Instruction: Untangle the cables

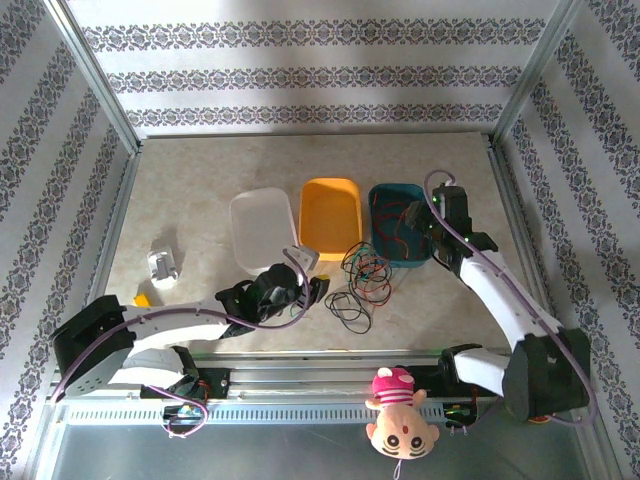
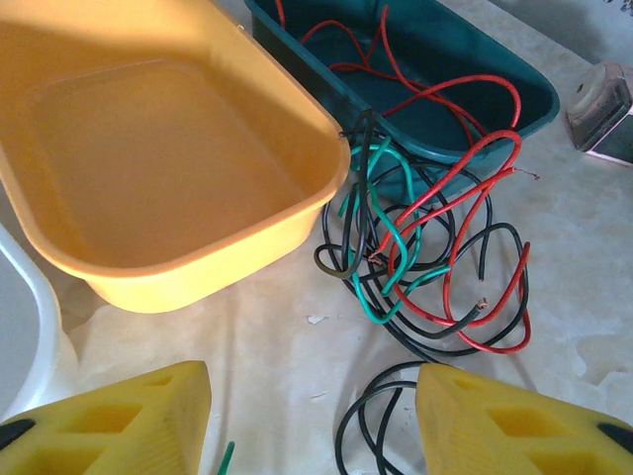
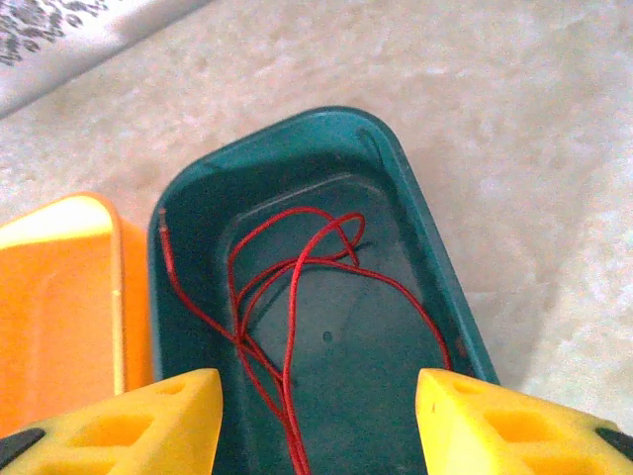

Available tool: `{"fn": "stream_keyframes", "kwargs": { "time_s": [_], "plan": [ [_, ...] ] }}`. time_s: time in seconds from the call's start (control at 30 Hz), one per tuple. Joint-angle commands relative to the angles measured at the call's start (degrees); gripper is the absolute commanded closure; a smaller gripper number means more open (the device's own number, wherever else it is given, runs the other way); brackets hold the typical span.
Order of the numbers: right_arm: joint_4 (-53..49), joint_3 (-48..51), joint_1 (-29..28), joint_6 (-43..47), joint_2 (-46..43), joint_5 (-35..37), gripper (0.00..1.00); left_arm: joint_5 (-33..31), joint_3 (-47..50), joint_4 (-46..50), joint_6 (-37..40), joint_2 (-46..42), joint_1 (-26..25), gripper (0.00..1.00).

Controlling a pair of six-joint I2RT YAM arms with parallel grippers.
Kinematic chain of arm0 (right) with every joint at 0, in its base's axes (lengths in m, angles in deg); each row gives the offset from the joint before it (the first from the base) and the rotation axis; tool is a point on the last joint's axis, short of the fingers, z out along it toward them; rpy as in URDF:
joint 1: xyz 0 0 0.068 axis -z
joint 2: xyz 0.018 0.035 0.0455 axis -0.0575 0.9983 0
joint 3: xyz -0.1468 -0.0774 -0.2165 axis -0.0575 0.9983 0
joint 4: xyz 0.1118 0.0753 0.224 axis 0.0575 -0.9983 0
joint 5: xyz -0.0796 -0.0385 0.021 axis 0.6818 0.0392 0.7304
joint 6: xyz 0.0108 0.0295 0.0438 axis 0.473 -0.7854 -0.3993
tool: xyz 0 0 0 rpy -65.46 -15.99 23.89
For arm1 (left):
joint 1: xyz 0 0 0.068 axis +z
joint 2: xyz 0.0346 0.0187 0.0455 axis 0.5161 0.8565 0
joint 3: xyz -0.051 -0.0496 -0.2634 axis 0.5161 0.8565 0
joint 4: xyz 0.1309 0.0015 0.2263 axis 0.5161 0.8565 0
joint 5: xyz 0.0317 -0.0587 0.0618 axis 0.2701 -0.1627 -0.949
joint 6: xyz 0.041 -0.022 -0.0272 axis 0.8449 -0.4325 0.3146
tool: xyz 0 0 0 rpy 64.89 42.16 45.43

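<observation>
The surface (image 1: 200,190) is pale and stony, with a metal frame round it. The walls (image 1: 300,60) have striped paper with little patterns.

Three bins sit side by side: one white bin (image 1: 262,225), one orange bin (image 1: 330,210) and one teal bin (image 1: 385,195). Their long sides all run away from the arms.

The cables are in four places. One red cable (image 3: 287,386) lies looped inside the teal bin and runs mostly along the bin's long side. A tangle (image 1: 366,268) of red, green and black cables lies on the surface, just in front of the orange and teal bins. I cannot count its strands for sure. The tangle stretches from the teal bin's near rim toward the arms. One black coil (image 1: 348,308) lies apart, nearer the arms, and one green cable lies by the left fingers.

The left fingers (image 2: 119,426) are apart and hang well above the surface near the black coil - they clamp nothing. The right fingers (image 3: 129,426) are over the teal bin and also wide apart - the red cable runs down between them, but they do not squeeze it.

One doll (image 1: 398,425) with a pink hat lies at the near edge. One small white thing (image 1: 163,266) sits at the left.
</observation>
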Motion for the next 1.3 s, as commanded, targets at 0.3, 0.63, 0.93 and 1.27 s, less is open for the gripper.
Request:
{"fn": "stream_keyframes", "kwargs": {
  "time_s": [0.3,0.63,0.93,1.27],
  "plan": [
    [-9.14,6.2,-9.21,6.8,-6.46,-22.31,0.46,2.13,-8.59,-8.44,1.31,12.24,0.7,0.43],
    [-6.05,5.13,-10.34,8.19,3.11,-21.81,0.48,3.69,-17.38,-10.14,0.21,23.44,2.55,0.46],
    [-7.37,4.87,-10.44,7.89,-0.19,-20.25,0.96,6.22,-19.65,-11.25,-0.19,27.06,3.2,0.77],
    [-12.81,-0.94,-8.8,7.5,-14.88,-14.58,0.98,6.55,-16.92,-11.85,-2.36,25.13,3.21,1.0]
  ]
}}
